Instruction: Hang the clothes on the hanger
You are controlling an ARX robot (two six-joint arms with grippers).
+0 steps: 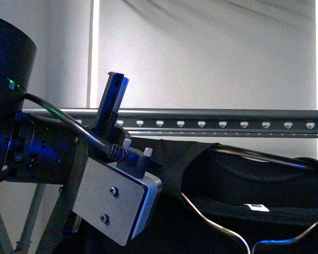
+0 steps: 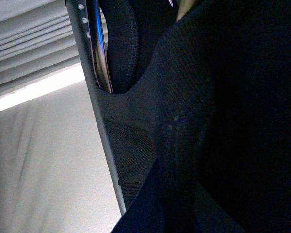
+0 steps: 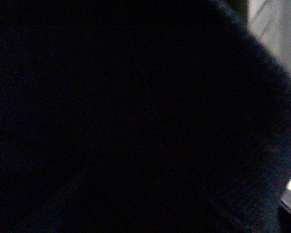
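The hanger, a dark grey rail (image 1: pixel 222 119) with a row of small holes, runs across the front view. Just below it hangs the black T-shirt (image 1: pixel 238 180), its white neck label (image 1: pixel 256 207) showing inside the collar. My left arm's wrist block (image 1: pixel 116 206) fills the lower left, with a blue finger (image 1: pixel 114 100) rising past the rail. In the left wrist view the rail (image 2: pixel 94 97) lies right beside the shirt's ribbed collar (image 2: pixel 184 97), and my left gripper (image 2: pixel 169 213) is shut on the cloth. The right wrist view is dark; my right gripper does not show in the front view.
A thin wire coat hanger (image 1: pixel 217 227) sits inside the shirt, and its shiny wire (image 2: pixel 101 53) lies against the rail. The rack's slanted legs (image 1: pixel 32 217) stand at the lower left. A pale curtain (image 1: pixel 201 53) hangs behind.
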